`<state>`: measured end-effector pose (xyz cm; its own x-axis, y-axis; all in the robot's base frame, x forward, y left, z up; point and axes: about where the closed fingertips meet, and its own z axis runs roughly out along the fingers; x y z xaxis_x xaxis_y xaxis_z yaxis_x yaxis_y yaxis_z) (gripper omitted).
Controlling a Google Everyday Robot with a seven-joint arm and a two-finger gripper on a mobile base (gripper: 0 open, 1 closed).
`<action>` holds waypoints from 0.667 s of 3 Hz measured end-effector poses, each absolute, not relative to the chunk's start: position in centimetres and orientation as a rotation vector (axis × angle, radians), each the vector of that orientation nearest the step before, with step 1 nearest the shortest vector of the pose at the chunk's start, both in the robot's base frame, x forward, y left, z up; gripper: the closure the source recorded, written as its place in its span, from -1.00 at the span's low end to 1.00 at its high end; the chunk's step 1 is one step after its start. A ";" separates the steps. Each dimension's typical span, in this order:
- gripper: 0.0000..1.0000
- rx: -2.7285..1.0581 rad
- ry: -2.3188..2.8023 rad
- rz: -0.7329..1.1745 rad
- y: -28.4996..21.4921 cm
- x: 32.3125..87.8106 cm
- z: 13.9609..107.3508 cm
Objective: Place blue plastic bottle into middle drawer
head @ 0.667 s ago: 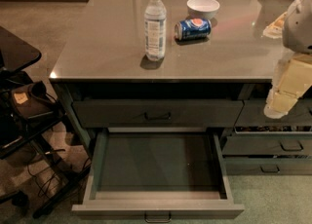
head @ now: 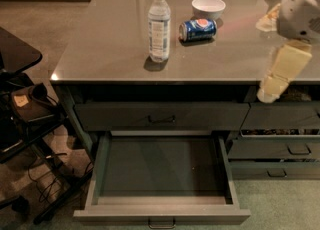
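Note:
The blue plastic bottle (head: 159, 25), clear with a white cap and a pale label, stands upright on the grey countertop (head: 110, 49), left of centre. The middle drawer (head: 162, 174) is pulled wide open below it, and its dark inside holds nothing. My gripper (head: 270, 93) hangs at the right edge of the view on a white and cream arm, over the counter's front edge. It is far to the right of the bottle and holds nothing I can see.
A blue soda can (head: 198, 29) lies on its side right of the bottle, with a white bowl (head: 208, 7) behind it. The top drawer (head: 161, 116) is shut. Narrower drawers (head: 295, 149) are at the right. A dark cart with cables (head: 30, 109) stands at the left.
My arm and gripper have shifted a little to the left. The bottle, can, bowl and drawer have not moved.

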<state>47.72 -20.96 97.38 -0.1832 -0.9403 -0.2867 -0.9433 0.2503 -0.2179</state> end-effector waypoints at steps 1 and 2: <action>-1.00 -1.682 2.097 0.141 -20.8 51.7 97.0; -1.00 -1.597 2.044 0.257 -21.5 54.8 96.1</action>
<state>54.78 -21.48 96.12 -0.1621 -0.8433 -0.5124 -0.9439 0.2839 -0.1687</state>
